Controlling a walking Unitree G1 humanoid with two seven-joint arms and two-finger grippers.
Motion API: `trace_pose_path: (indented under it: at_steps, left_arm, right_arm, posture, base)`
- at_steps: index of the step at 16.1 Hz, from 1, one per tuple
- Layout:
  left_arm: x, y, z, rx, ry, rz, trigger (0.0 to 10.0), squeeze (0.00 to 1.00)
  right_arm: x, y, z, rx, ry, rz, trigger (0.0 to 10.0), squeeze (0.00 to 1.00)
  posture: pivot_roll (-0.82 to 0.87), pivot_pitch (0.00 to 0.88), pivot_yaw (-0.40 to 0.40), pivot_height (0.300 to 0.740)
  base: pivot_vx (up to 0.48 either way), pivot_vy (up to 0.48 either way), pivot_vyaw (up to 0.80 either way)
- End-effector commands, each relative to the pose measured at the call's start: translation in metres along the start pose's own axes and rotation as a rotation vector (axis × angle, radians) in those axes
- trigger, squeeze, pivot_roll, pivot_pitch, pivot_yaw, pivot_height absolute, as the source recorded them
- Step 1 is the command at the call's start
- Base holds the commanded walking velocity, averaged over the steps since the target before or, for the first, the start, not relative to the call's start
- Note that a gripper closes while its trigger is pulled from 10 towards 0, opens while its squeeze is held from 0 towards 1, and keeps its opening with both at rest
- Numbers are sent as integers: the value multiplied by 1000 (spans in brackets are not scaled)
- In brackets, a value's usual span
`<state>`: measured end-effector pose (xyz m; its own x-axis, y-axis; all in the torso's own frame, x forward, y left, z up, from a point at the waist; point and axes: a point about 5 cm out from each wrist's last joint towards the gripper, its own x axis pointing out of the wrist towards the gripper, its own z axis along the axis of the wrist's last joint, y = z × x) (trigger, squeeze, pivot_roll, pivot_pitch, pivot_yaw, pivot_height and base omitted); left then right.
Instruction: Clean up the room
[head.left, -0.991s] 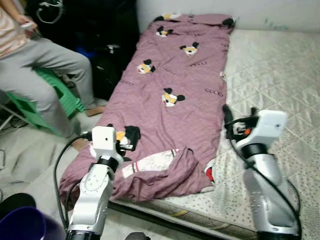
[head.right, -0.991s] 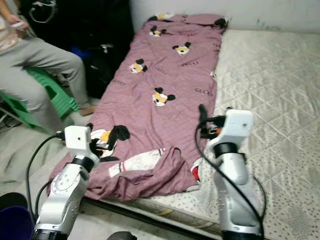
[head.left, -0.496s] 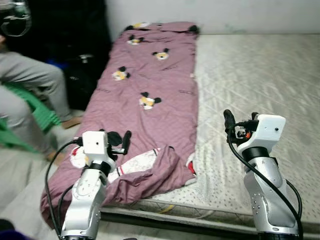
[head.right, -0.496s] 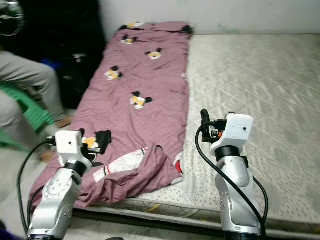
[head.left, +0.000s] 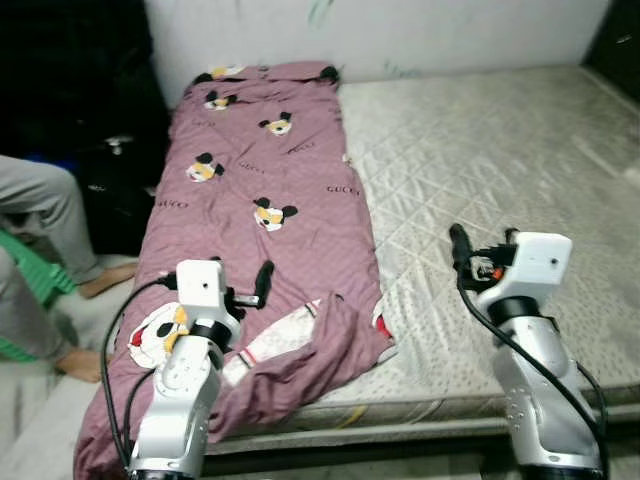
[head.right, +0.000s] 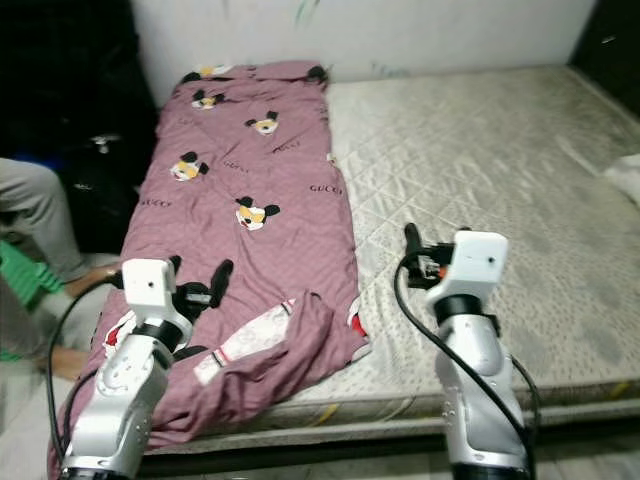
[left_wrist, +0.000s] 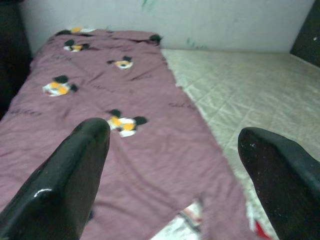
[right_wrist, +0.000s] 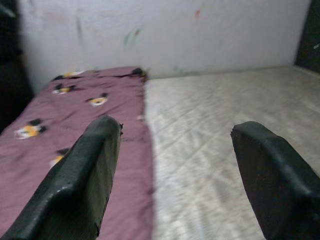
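Note:
A mauve blanket (head.left: 265, 180) printed with cartoon mice lies lengthwise along the left side of a beige quilted mattress (head.left: 480, 150). Its near corner (head.left: 330, 335) is folded back, showing a white and red underside. My left gripper (head.left: 255, 285) hovers open over the blanket's near end; in the left wrist view its fingers (left_wrist: 75, 165) frame the blanket with nothing between them. My right gripper (head.left: 470, 245) is held open above bare mattress just right of the blanket's edge, and its fingers (right_wrist: 85, 170) are empty too.
A person's legs in grey trousers (head.left: 40, 210) and a green stool (head.left: 15, 300) are on the floor at the left, beside dark bags (head.left: 115, 180). A white wall (head.left: 450, 30) backs the bed. Something white (head.right: 625, 175) lies at the mattress's right edge.
The camera has swung right: the person and stool have slid to the picture's left edge and more mattress shows. Both arms keep the same raised pose.

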<state>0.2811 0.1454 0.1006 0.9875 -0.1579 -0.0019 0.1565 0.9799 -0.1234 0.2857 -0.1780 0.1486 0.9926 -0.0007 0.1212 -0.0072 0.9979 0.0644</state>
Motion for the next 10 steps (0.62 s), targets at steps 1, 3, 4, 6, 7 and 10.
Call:
trace_pose_path:
  at_steps: [1,3,4,6,7,10]
  left_arm:
    - [-4,10,-1,16,11,36,10000,0]
    - [-4,9,-1,17,11,40,10000,0]
    - [-4,9,-1,17,10,43,10000,0]
    - [-4,9,0,21,9,45,10000,0]
    - [-4,10,-1,25,13,49,10000,0]
    - [-4,11,-1,35,15,55,10000,0]
  right_arm:
    - [1,11,0,12,-4,49,10000,0]
    - [2,15,-1,10,-2,81,10000,0]
    - [4,19,-2,10,3,106,10000,0]
    - [6,22,-2,14,2,123,10000,0]
    - [7,25,-1,23,-2,136,10000,0]
    - [7,27,-2,24,-5,148,10000,0]
  posture:
    - [-38,96,94,740]
    - [-38,100,94,740]
    - [-35,104,93,740]
    - [-33,107,94,740]
    - [-33,107,94,740]
    - [-30,113,91,740]
  base:
    - [0,371,0]
    - [0,373,0]
    - [0,375,0]
    - [0,369,0]
    - [0,375,0]
    - [0,349,0]
